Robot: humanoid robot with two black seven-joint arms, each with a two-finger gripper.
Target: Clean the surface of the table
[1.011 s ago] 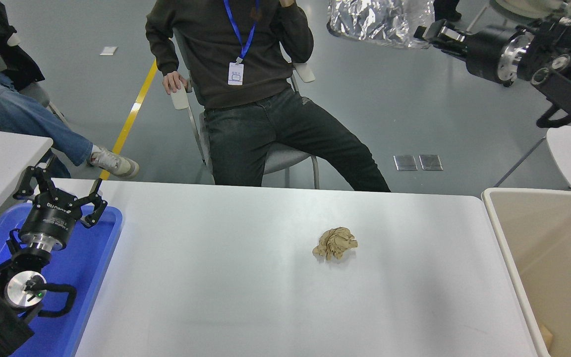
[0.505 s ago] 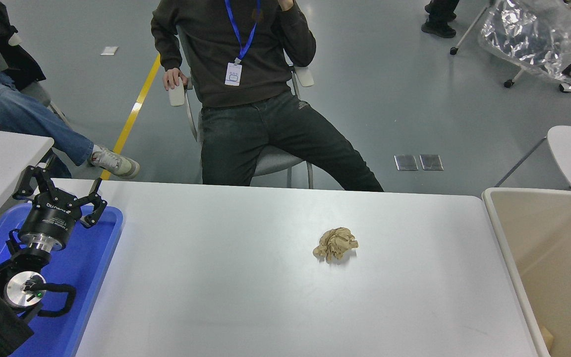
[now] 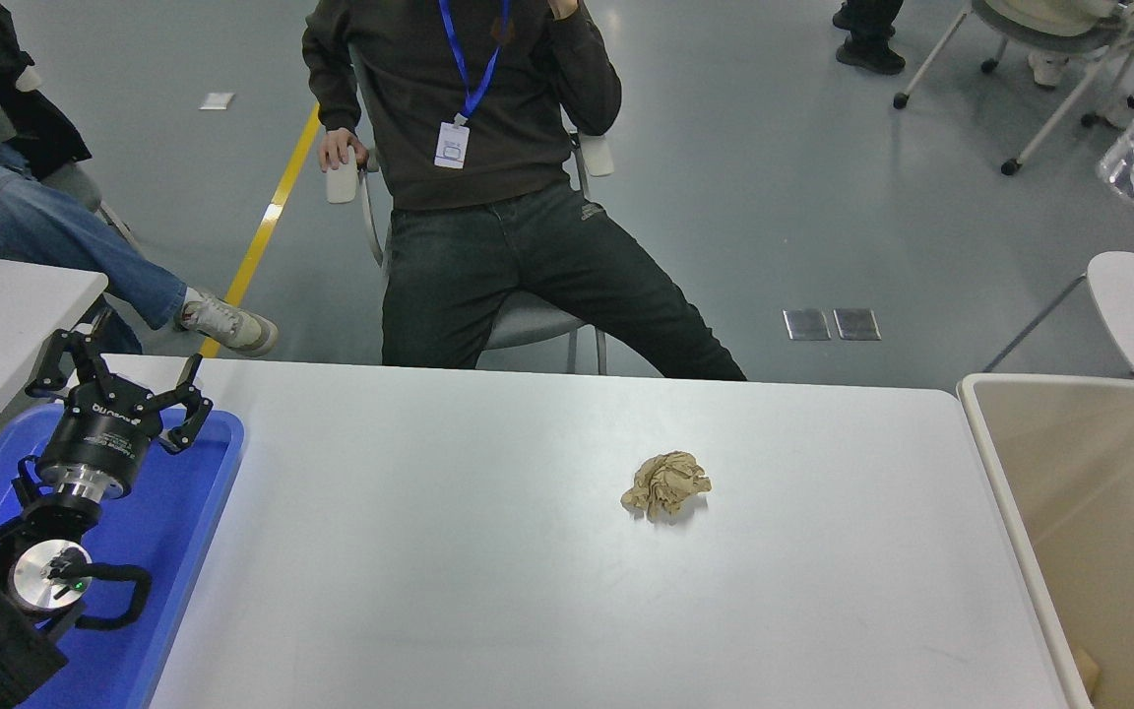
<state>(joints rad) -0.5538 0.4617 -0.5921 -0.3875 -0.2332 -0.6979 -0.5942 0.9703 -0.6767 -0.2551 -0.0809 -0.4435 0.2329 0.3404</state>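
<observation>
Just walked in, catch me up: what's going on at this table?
A clear plastic wrapper is being carried off to the right. A crumpled brown paper wad lies alone on the white table, between a blue tray and a beige bin. The left gripper hangs open over the tray; the right arm is out of view. A person sits behind.

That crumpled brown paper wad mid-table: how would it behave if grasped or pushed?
The crumpled brown paper wad looks loosely balled, so it is probably light and would compress under a gripper. Its irregular folds suggest it would slide or tumble briefly on the smooth table surface rather than roll far.
</observation>
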